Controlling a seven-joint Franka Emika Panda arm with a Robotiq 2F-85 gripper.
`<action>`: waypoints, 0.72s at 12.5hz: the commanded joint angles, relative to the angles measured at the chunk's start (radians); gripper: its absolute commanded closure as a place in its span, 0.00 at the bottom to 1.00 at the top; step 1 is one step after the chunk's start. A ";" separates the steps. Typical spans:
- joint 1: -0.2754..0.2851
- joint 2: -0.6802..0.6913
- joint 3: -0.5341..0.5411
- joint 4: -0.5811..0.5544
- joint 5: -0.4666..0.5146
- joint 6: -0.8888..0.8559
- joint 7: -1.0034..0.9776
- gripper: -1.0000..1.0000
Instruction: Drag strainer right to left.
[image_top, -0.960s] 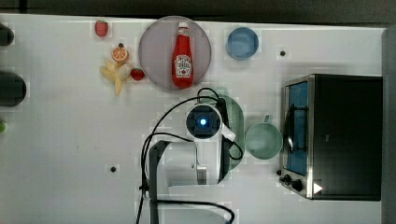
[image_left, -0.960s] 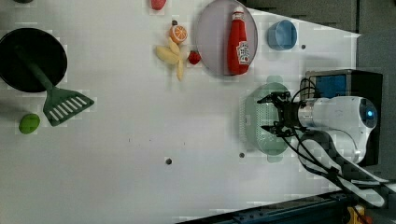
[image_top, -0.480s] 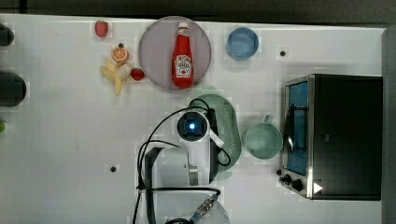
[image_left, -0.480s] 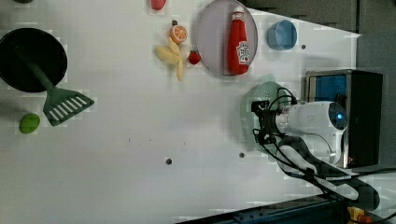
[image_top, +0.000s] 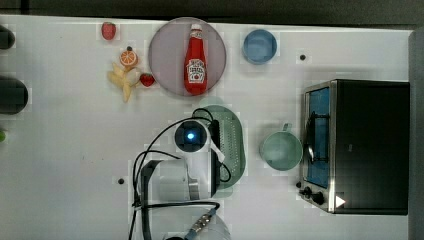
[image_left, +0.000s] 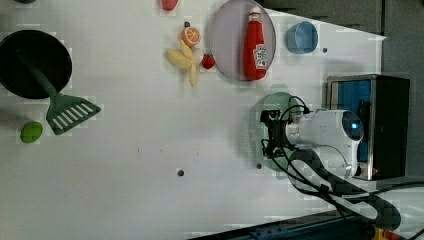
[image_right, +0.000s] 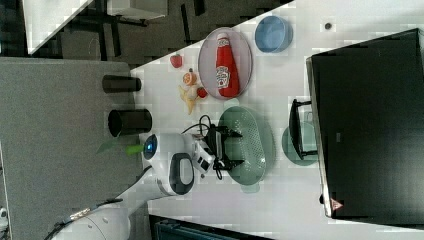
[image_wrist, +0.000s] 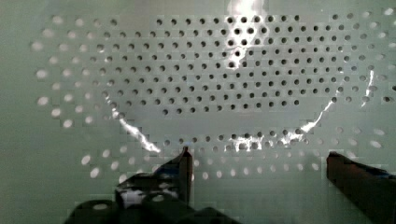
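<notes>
While the arm hangs over the table, status reads:
gripper (image_right: 234, 148): jaws spread wide — both fingers (image_wrist: 184, 168) down inside the strainer, nothing pinched
strainer (image_top: 231, 142): pale green, perforated — flat on the white table (image_top: 65, 170), under the wrist
neighbours, top view: mug (image_top: 280, 149) just to the top view's right of it, plate (image_top: 167, 55) with ketchup bottle (image_top: 195, 62) above

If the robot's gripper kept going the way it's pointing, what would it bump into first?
Probably the pale green perforated plastic strainer: the open gripper points straight into its dotted inner surface, with nothing in between, though how close is unclear.
</notes>
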 joint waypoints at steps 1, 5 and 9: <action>0.064 -0.017 0.050 0.014 0.019 0.006 0.104 0.00; 0.136 0.020 0.080 0.065 0.079 0.001 0.174 0.00; 0.212 0.068 0.090 0.140 0.151 -0.020 0.179 0.00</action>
